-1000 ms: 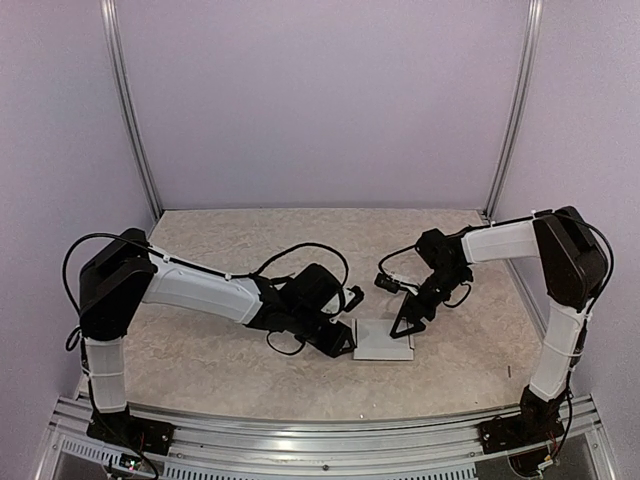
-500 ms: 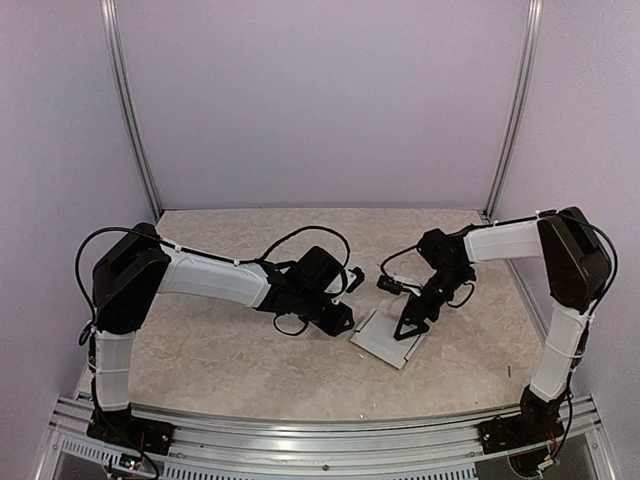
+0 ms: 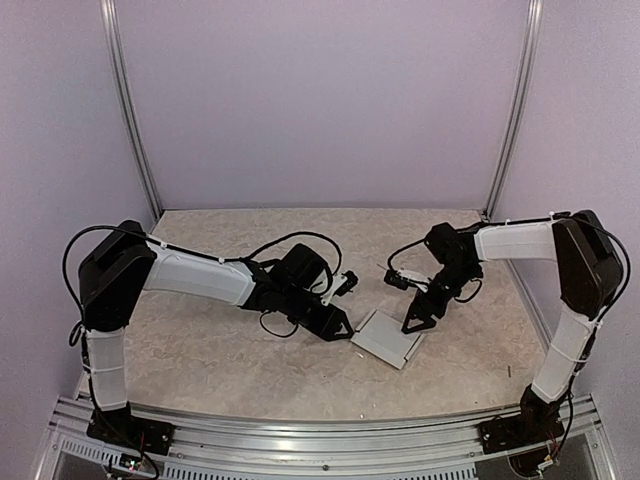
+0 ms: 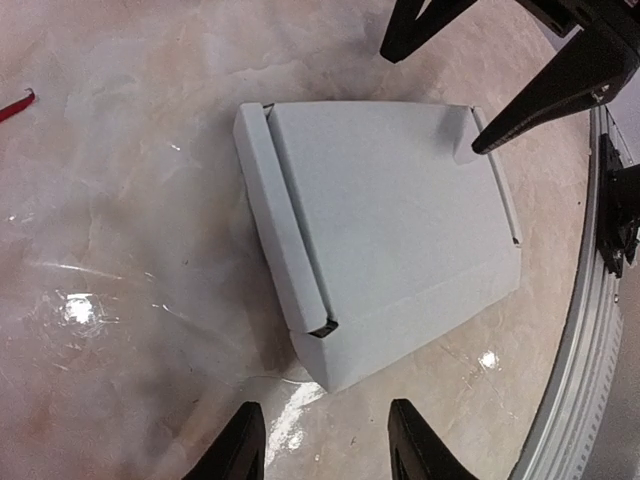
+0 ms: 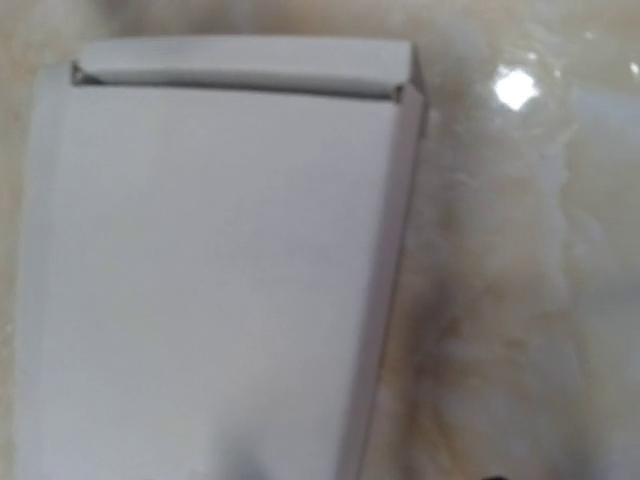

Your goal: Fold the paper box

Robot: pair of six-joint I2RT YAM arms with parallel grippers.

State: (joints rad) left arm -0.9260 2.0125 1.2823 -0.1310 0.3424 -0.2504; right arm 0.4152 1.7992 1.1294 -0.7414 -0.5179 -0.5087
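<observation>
The paper box (image 3: 387,338) lies flat on the marbled table as a slim pale grey folded box, turned askew. In the left wrist view the paper box (image 4: 385,235) has a narrow folded flap along its left side with a small dark gap at the near corner. My left gripper (image 3: 337,323) is open just left of the box, with its fingertips (image 4: 243,443) short of the near corner and nothing between them. My right gripper (image 3: 417,316) is open over the box's far right edge, and one of its fingertips (image 4: 483,143) rests at a small raised tab. The paper box (image 5: 210,270) fills the left and middle of the blurred right wrist view.
An aluminium rail (image 3: 320,440) runs along the table's near edge and shows again as the rail (image 4: 590,380) close beside the box. A small red scrap (image 4: 15,105) lies on the table. Lilac walls and upright posts (image 3: 130,110) enclose the table.
The box has turned from square to askew and slid slightly right. My left gripper has shifted slightly and opened a little wider. My right gripper has shifted slightly right.
</observation>
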